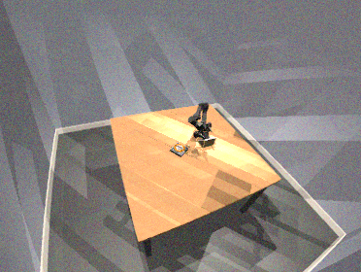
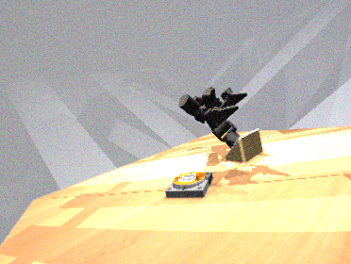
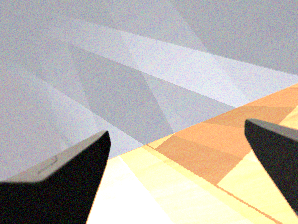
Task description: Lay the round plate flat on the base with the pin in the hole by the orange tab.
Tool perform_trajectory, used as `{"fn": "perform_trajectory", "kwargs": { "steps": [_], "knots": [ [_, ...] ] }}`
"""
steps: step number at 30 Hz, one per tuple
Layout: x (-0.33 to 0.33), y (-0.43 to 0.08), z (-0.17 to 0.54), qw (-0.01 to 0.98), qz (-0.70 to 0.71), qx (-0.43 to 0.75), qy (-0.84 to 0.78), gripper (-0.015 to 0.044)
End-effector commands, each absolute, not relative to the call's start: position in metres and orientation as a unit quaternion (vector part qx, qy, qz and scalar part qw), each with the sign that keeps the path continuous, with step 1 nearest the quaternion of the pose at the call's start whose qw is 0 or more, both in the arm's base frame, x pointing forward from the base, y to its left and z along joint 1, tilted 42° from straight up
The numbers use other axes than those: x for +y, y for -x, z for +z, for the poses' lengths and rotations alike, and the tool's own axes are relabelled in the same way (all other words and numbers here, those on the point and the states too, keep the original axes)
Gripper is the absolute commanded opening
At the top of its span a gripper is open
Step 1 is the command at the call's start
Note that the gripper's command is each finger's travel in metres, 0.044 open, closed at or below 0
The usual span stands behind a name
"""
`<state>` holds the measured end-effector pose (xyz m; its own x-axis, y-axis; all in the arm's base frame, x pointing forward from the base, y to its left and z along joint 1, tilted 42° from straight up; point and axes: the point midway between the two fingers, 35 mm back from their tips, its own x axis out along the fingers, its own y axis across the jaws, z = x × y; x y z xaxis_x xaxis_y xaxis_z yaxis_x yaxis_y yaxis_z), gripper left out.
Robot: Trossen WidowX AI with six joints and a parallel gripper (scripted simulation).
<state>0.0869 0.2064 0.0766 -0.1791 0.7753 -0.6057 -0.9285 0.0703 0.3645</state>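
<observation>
End effector (image 3: 177,165) spread wide and holding nothing: in the wrist view the two dark fingers stand at the left and right edges of the frame, with only table (image 3: 200,150) surface and grey background between them. In the exterior view the arm (image 2: 212,113) is folded up high at the far side of the table, the end effector pointing outward rather than down, well apart from the workpiece. A tan wedge-shaped block (image 2: 245,147) stands at the arm's foot.

Nearer and to the left in the exterior view lies the dark square base (image 2: 189,189), carrying the round plate (image 2: 189,179), whose orange rim is visible around a pale centre. The plate appears to sit slightly raised on the base; the post, the pin, the orange tab and its hole are too small to tell apart. In the top view the base (image 1: 180,150) lies just left of the arm.

Step in hand, as judged: the approach has not begun; the plate is untouched. The next move calls for swinging the end effector down over the plate, finding the orange tab, and engaging the rim or tab so the plate can be turned about the post until the hole meets the pin, then drawing clear.
</observation>
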Motion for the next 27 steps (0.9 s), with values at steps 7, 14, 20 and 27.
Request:
{"fn": "perform_trajectory", "kwargs": {
  "steps": [7, 14, 20, 27],
  "knots": [
    [0.197, -0.135, 0.055, 0.664, 0.477, 0.565, 0.11, 0.0216],
    [0.174, -0.178, 0.035, 0.675, 0.238, 0.684, 0.139, 0.0033],
    [0.153, -0.211, 0.026, 0.677, 0.046, 0.712, 0.18, 0.0],
    [0.133, -0.25, 0.023, 0.682, -0.154, 0.673, 0.243, 0.0]
  ]
}}
